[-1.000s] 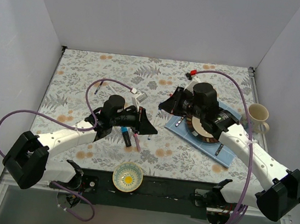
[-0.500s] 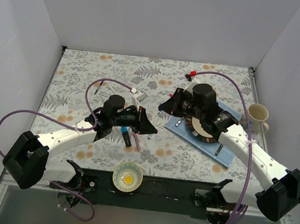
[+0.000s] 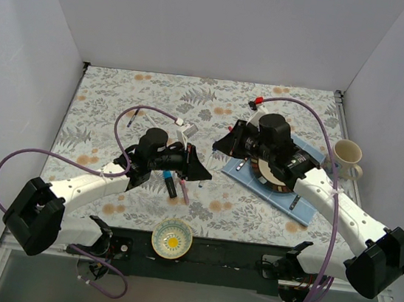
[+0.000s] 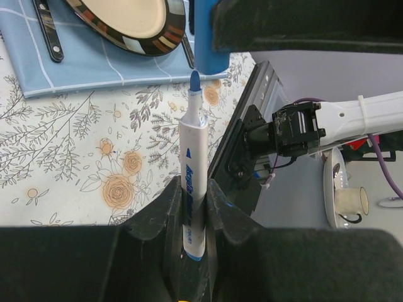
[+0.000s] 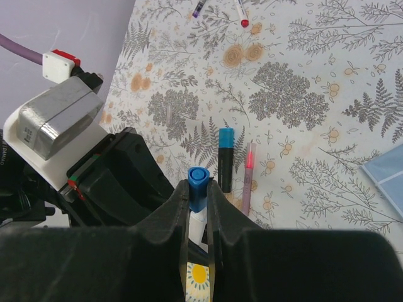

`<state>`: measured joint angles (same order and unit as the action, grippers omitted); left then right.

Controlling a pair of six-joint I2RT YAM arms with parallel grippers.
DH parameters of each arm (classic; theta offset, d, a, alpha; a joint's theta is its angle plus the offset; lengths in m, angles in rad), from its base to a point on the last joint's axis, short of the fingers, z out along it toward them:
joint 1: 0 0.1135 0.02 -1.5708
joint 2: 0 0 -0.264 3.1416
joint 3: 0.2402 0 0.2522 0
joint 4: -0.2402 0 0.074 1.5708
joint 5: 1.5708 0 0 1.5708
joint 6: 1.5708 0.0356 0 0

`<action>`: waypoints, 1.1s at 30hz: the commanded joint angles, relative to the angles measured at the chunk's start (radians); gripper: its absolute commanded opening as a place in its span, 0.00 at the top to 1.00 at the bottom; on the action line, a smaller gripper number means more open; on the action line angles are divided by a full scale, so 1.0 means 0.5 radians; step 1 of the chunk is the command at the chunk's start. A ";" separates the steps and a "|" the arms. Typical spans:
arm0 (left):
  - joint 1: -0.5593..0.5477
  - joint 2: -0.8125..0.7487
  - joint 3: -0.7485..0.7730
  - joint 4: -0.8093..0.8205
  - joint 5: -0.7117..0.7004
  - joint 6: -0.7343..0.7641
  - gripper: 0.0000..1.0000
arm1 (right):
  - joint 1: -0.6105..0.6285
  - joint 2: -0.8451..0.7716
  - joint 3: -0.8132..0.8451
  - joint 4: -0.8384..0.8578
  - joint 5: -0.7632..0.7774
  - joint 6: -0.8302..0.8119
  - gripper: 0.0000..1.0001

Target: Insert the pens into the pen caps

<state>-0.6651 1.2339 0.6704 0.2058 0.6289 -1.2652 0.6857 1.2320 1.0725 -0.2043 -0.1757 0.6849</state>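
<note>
My left gripper (image 4: 192, 189) is shut on a white pen (image 4: 192, 157) with a blue tip, held pointing at my right gripper. My right gripper (image 5: 197, 196) is shut on a blue pen cap (image 5: 197, 181). The cap also shows in the left wrist view (image 4: 210, 44), with the pen's tip just at its mouth, slightly to the left. In the top view the two grippers meet nose to nose, the left (image 3: 200, 167) and the right (image 3: 220, 142). A black marker with a light-blue end (image 5: 225, 160) and a pink pen (image 5: 249, 173) lie on the floral cloth below.
A blue placemat (image 3: 247, 173) with a dark-rimmed plate (image 3: 276, 182) and cutlery lies under the right arm. A cream mug (image 3: 347, 154) stands at the right. A small bowl with a yellow centre (image 3: 172, 238) sits at the near edge. Two more small pens (image 5: 242, 12) lie farther off.
My right gripper has edged very slightly toward the left gripper with the cap. Everything else is unchanged.
</note>
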 commanded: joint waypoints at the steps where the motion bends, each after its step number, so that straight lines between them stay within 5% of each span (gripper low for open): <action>1: -0.010 -0.069 0.055 -0.010 -0.018 0.042 1.00 | 0.000 -0.019 -0.034 0.080 -0.011 0.002 0.99; 30: -0.010 -0.096 0.089 0.030 -0.104 0.061 1.00 | 0.034 -0.062 -0.203 0.160 -0.139 0.026 0.99; 33: -0.010 -0.105 0.098 0.027 -0.132 0.079 1.00 | 0.037 -0.129 -0.279 0.343 -0.326 -0.050 0.99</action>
<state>-0.6704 1.2266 0.6704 0.1860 0.5980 -1.2530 0.6960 1.2217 0.9771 -0.1326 -0.2314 0.7055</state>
